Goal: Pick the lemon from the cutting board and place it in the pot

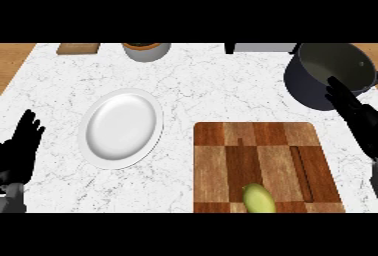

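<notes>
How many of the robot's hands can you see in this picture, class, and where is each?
2. The left hand rests open at the left edge over the counter; the right hand is open at the right edge, in front of the pot.

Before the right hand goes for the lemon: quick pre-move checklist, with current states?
1. Lemon on the cutting board, at its near edge: ok.
2. Lemon free, no hand touching it: ok.
3. Right hand open, fingers straight, holding nothing: ok.
4. Pot upright at the counter's far right, mouth uncovered: ok.
5. Pot's inside clear: cannot tell, the right hand overlaps its near rim and the bottom is dark.
6. Left hand resting open at the left edge, away from the plate and board: ok.
</notes>
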You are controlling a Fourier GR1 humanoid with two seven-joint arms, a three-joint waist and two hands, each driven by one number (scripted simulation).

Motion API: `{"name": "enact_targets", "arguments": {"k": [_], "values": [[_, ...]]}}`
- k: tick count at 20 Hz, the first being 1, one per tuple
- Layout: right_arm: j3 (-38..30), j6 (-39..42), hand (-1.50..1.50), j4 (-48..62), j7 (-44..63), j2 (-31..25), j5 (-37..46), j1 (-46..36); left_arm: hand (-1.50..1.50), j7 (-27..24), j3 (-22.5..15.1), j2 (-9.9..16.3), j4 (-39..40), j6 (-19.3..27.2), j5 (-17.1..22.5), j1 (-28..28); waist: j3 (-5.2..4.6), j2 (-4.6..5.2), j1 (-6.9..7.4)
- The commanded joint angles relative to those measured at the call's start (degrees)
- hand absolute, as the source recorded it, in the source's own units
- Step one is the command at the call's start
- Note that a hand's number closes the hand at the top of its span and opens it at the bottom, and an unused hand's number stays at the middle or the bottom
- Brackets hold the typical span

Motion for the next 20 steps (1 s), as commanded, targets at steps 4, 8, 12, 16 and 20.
{"name": "enact_targets", "arguments": {"k": [4, 8, 12, 16, 20], "values": [[-3.28, 4.30, 1.50, -5.56, -14.90, 6.45, -7.42, 11.51, 0.00, -1.54, -2.39, 4.54, -2.85, -0.34, -7.03, -0.34, 0.26, 0.91, -2.00], [-9.72, -9.52, -1.50, -8.05, -28.70, 2.03, 8.01, 13.17, 0.00, -2.21, -4.45, 4.25, -3.35, -0.90, -8.12, 3.41, 0.38, -0.50, -5.98], [-8.06, -12.34, -1.50, -10.36, -51.05, 13.74, 8.19, 22.14, 0.00, -3.62, -5.34, 4.12, -4.70, -1.85, -8.79, 3.81, 0.49, 0.50, -4.17], [-9.06, -6.23, -1.50, -8.09, -67.77, 15.43, 5.80, 33.01, 0.00, -2.04, -6.33, 5.03, -10.73, -2.23, -9.59, 7.29, 0.26, 0.85, -1.26], [-8.72, -3.87, -1.50, -8.20, -69.88, 11.60, 10.88, 38.48, 0.00, -2.83, -7.69, 2.49, -10.78, -1.74, -12.35, 6.86, 0.11, 1.15, -0.63]]}}
